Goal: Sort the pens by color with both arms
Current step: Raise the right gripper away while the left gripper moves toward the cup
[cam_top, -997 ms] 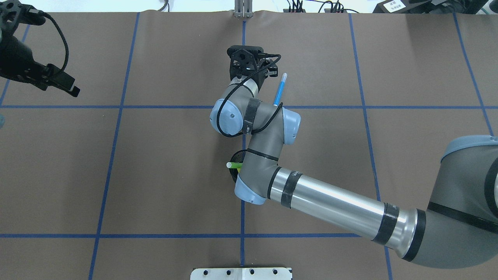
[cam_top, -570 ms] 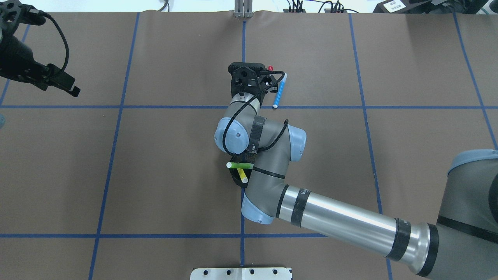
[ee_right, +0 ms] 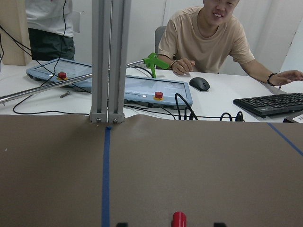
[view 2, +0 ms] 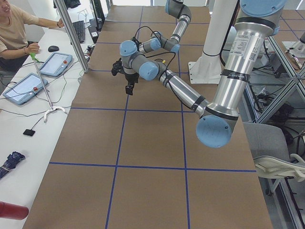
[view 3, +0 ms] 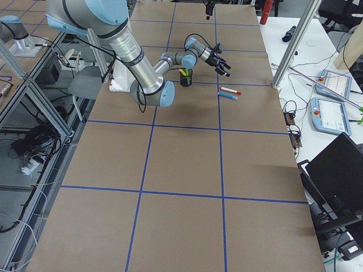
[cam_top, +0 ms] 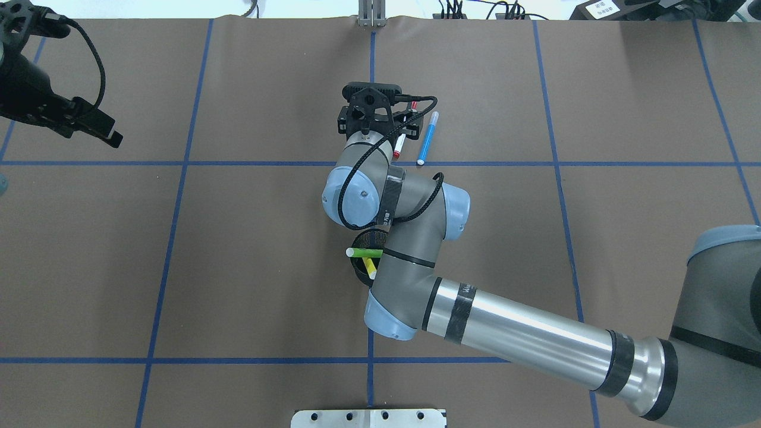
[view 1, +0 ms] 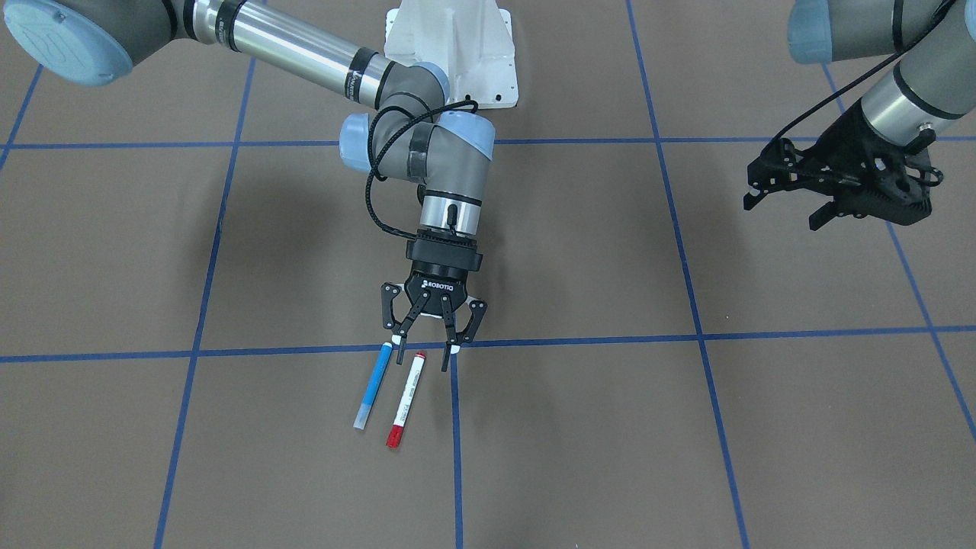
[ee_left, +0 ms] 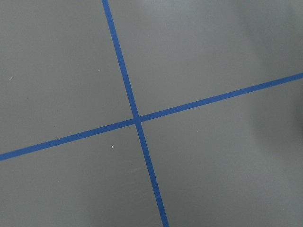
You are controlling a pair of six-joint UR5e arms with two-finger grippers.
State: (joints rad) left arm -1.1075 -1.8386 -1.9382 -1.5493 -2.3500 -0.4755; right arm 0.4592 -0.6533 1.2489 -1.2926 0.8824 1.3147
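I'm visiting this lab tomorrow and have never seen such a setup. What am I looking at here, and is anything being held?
Two jointed robot arms share one table, each ending in a two-finger gripper. Two cameras look down from opposite sides, two look along the table from its ends, and one rides on each wrist. On the table lie a blue pen and a white pen with red ends, side by side. A green pen and a yellow pen lean in a black mesh cup. The right gripper hangs open over the red-ended pen; the left gripper is open too. Nothing is held.
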